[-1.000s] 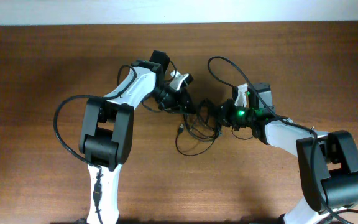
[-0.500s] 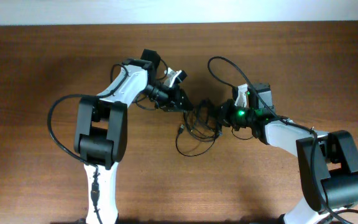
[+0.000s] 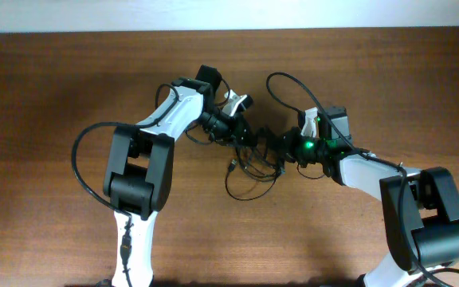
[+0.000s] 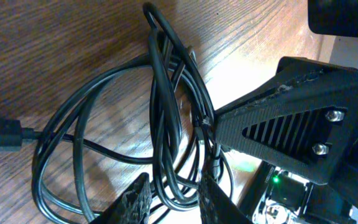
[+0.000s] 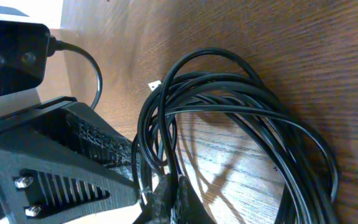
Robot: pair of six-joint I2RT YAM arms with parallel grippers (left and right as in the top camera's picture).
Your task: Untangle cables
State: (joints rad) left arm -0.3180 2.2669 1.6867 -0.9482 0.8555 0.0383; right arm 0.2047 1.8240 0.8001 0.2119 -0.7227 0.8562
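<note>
So the brown wood counter (image 3: 54, 96) takes up pretty much the whole overhead shot. Both white-and-black arms reach in toward the middle, the left arm (image 3: 174, 112) bent over from its side and the right arm (image 3: 373, 171) lying low with a green light glowing near its wrist.

The left claw (image 4: 173, 199) is set narrow, with a few strands running straight through the gap between its fingers. Honestly can't tell from the wrist cam if it's actually squeezing them or just straddling them. The right claw (image 5: 166, 199) is clamped all the way down, nipping a strand right at its fingertips.

The cables (image 3: 255, 159) sit in a messy black tangle directly between the two claws, both tips touching the bundle. The loops overlap and cross each other and are held up off the wood, and one bigger loop hangs out past the claws on the side nearer the arm bases.

There's a small plug (image 3: 232, 166) poking out of the tangle just beside the left claw.
</note>
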